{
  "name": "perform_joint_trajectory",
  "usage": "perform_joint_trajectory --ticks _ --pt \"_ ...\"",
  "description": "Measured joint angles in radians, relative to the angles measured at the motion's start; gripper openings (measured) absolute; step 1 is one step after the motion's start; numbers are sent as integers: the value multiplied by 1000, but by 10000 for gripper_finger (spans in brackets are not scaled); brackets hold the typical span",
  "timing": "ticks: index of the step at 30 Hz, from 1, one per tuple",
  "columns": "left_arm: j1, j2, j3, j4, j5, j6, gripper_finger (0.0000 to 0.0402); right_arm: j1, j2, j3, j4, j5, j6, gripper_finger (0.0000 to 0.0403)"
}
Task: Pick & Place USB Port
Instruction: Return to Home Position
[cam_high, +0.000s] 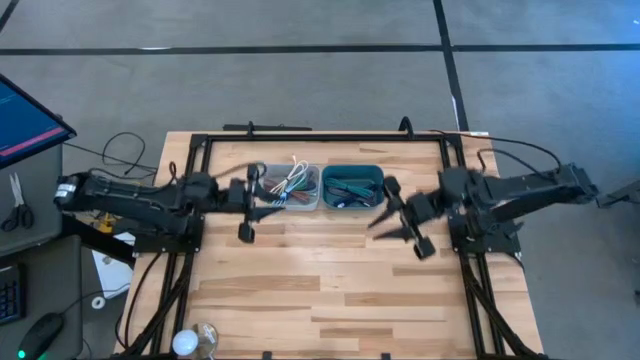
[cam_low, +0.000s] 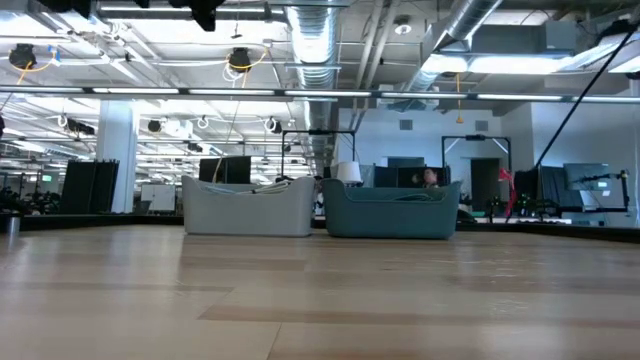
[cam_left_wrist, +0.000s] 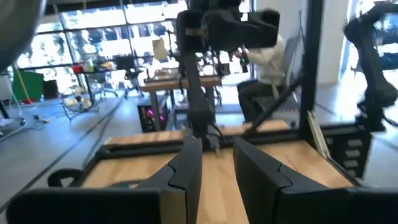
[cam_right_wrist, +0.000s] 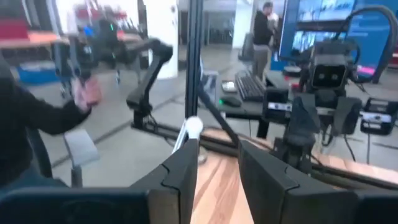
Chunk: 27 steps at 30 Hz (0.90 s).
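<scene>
- Light wooden plank table, ringed by a black metal frame, carries two open containers side by side near its far edge.
- The white rectangular plastic bin stands on the left of the pair. A tangle of white and multicoloured charger cables lies inside it, with some loops rising above the rim.
- The teal-green rectangular plastic bin stands just beside it on the right. A heap of dark and teal charger cables lies inside it.
- In the low view both bins stand upright on the table, very close together; whether their walls touch cannot be told.
- The left gripper is held above the table just to the left of the white bin, pointing across the table towards the other arm. Its two dark fingers stand a narrow gap apart, with nothing between them.
- The right gripper is held above the table to the right of the teal-green bin, a little nearer the front edge and clear of the bin. Its fingers are likewise slightly parted and hold nothing.
- No cable lies on the bare table top; all visible cables sit in the two bins.
- Off the table to the left, a pair of scissors rests on a grey side surface.
- Beyond the table, the left wrist view shows a seated person in a white top. The right wrist view shows a standing person in dark clothing.
</scene>
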Motion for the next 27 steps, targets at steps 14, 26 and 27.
perform_joint_trajectory --ticks 14,26,27 --pt "456 -20 42 75 482 -176 92 -333 -21 0 31 -316 27 108" --pt "547 -168 43 63 597 -236 92 -412 -178 0 -73 -350 38 108" --pt "547 -174 43 63 597 -236 92 -410 -190 0 -88 -353 37 108"
